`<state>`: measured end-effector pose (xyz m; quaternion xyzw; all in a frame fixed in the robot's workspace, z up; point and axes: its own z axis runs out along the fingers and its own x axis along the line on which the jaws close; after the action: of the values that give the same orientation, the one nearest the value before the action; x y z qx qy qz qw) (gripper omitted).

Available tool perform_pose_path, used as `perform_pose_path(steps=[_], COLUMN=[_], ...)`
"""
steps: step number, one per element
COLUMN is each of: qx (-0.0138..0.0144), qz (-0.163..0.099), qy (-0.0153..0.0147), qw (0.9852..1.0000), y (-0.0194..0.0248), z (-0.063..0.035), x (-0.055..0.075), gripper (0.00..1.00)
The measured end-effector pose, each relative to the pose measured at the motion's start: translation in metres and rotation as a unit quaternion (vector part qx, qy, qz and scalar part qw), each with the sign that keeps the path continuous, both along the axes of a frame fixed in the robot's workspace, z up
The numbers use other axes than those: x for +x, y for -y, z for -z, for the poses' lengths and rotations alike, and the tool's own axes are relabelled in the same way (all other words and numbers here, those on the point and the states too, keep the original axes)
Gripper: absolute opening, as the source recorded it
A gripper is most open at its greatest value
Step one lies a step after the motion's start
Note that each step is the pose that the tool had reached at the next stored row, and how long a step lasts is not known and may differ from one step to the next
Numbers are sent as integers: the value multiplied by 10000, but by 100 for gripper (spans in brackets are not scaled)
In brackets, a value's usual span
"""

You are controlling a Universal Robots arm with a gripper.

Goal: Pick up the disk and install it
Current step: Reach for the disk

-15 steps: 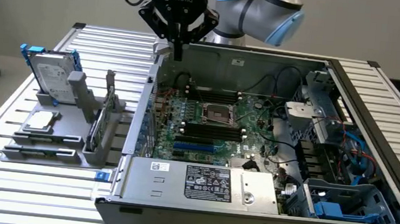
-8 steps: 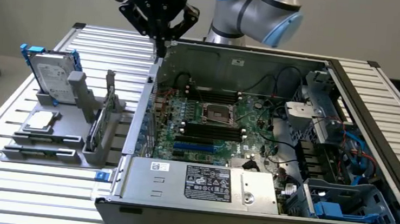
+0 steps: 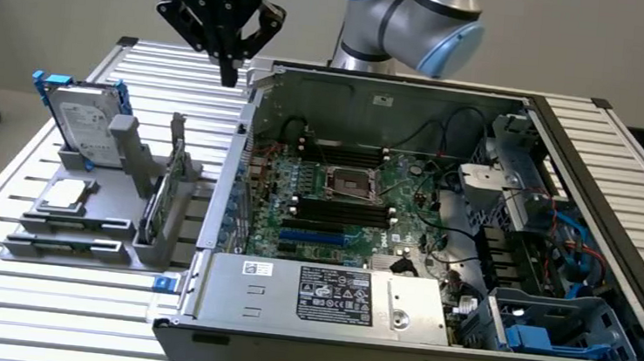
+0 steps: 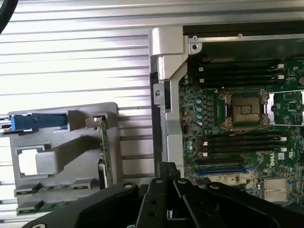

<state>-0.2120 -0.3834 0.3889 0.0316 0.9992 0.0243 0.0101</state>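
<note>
we find the disk (image 3: 79,122) standing on edge, toward the exterior view's left of the closed, empty gripper (image 3: 230,73).

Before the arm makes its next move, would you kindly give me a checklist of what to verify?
1. Silver rectangular hard drive with blue plastic frame upright in the grey plastic holder: ok.
2. Black gripper ready to grasp: not ok, jaws shut and empty.
3. Gripper over the hard drive: not ok, it hangs to the exterior view's right of it, by the case corner.
4. Grey metal computer case uncovered: ok.
5. Blue plastic bay free for the hard drive: cannot tell.
</note>
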Motion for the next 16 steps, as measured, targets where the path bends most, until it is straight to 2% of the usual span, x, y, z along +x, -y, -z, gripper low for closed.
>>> perform_pose_path(steps=[16], qx=[1], qz=[0], qy=[2], qw=[10000], y=[-173], z=[64], x=[-726], gripper=[11])
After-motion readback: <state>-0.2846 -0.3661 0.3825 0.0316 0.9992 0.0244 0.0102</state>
